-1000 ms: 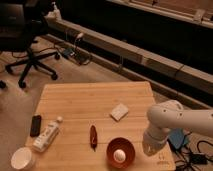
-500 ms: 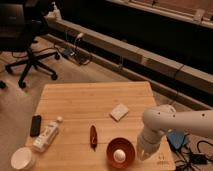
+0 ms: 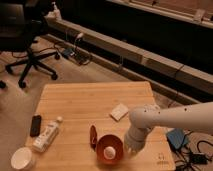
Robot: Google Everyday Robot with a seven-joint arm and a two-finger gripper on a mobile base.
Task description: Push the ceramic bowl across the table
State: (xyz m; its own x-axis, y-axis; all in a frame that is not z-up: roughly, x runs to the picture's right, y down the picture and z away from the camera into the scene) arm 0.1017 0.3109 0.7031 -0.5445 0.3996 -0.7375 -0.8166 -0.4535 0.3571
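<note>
The light wooden plank worktop [image 3: 95, 102] carries everything. The white robot arm [image 3: 165, 120] reaches in from the right, its jaws [image 3: 131, 146] low beside the glossy red-orange ceramic bowl [image 3: 109, 148]; whether they are open or closed I cannot tell. The bowl sits near the worktop's front edge, a pale rounded thing [image 3: 112, 150] inside it. Just left stands a slim dark-red object [image 3: 93, 136].

Likely risk: a glancing shove could tip the bowl off that front edge, or knock the red object. Open room lies toward the far side.
</note>
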